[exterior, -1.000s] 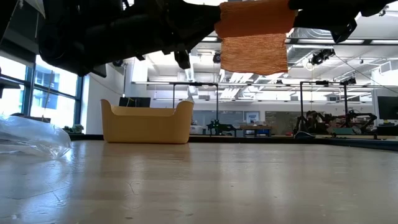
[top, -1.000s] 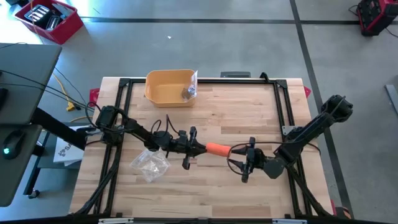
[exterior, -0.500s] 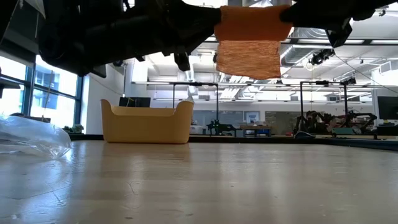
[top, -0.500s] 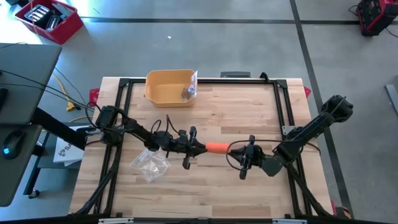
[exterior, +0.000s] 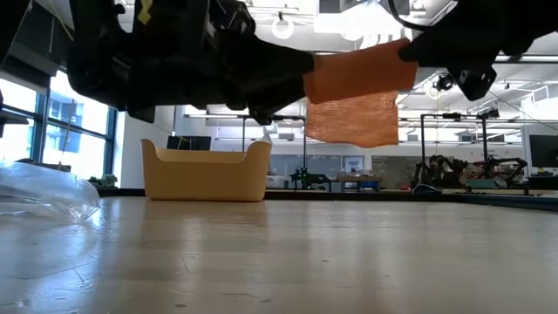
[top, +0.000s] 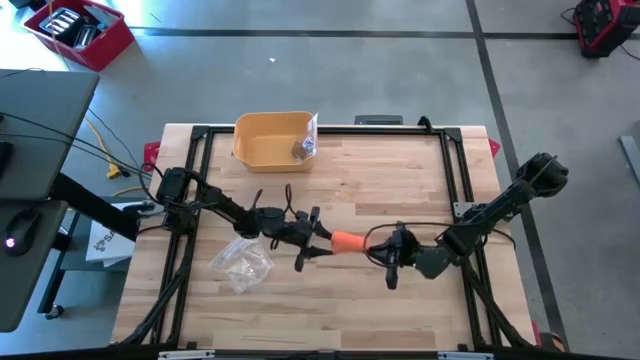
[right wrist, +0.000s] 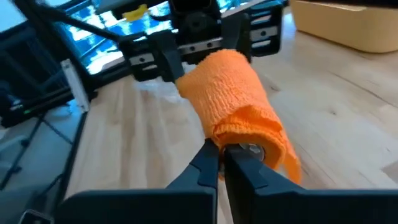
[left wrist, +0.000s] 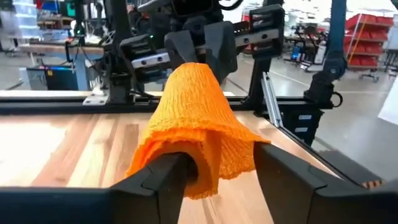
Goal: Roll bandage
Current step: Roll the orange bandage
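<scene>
The orange bandage [top: 347,241] hangs above the table [top: 400,180] between both arms. The right gripper [right wrist: 221,151] has its jaws closed on one end. The left gripper [left wrist: 217,168] has its jaws spread, straddling the other end without pinching it. Risk: with single-ended support, the loose tail may unwind or sag.

High view: overhead, straight down, covering the whole table [top: 400,170]. Low view: tabletop level, facing the room behind. Both wrist views: close range, facing each other across the orange bandage [left wrist: 199,121], which all four share.
</scene>
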Robot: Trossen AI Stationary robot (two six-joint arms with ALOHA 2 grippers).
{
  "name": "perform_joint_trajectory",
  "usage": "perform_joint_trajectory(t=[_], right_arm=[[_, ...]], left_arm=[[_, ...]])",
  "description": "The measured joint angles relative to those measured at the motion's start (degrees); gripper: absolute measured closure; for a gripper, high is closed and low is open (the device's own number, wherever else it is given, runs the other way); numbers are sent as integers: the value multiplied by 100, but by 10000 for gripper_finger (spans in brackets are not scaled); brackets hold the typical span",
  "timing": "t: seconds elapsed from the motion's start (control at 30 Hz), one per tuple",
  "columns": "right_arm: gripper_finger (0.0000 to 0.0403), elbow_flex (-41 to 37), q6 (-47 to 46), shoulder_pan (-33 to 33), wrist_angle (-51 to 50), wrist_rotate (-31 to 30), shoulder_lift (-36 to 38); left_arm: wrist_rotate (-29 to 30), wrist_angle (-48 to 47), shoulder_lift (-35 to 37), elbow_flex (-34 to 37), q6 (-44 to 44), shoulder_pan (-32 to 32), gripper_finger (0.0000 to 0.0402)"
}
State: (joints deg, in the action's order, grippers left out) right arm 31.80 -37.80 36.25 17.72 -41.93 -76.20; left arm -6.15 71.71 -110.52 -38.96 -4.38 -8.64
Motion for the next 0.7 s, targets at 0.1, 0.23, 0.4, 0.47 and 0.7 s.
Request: perform_joint_trajectory(t=[0.1,0.23,0.4,0.47,0.7], right_arm=[[402,-5,78,-59,13,137,213],[402,-5,363,-112,9,139,600],[403,-5,449,-285,-69,143,887],[403,-5,357,-361,-63,136,915],[402,-5,337,-521,93,145,917]], left_arm=[[-62,-48,78,0,232,2,211],[-68,-64,264,-4,413,2,207],[-119,-406,542,-2,705,2,206],[-103,-726,707,-2,800,22,206],[141,-840,903,0,800,23,206]])
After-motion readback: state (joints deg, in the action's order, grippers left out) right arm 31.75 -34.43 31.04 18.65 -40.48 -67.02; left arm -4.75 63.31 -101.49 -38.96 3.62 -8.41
